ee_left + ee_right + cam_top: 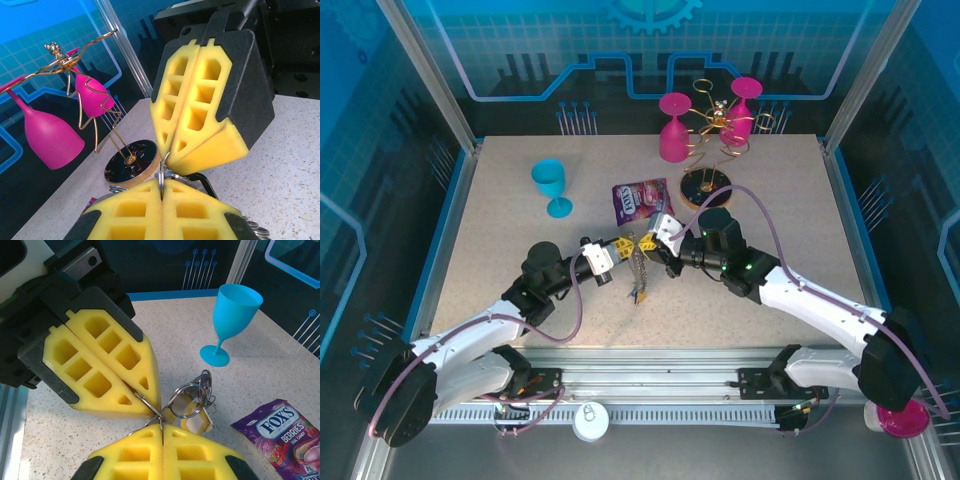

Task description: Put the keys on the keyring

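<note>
- Blue-panelled enclosure around a speckled surface (500,230); a blue goblet (551,186), a candy packet (640,200) and a gold rack (720,125) stand well apart from the work.
- Left end effector (624,244) and right end effector (648,245) meet tip to tip mid-surface. Each is clenched on the keyring (146,404), which is held above the surface between them.
- Keys (638,282) hang in a bunch on small split rings just beside the pinch, a yellow tag among them. Whether they already sit on the keyring wire cannot be told.
- Handling, as judged: the wire is thin, springy and slick, and could twist or slide in the foam pads (125,460). The keys are light but swing freely.
- Recommended hold: pinch the wire close beside its opening, and take each key by its tag.
</note>
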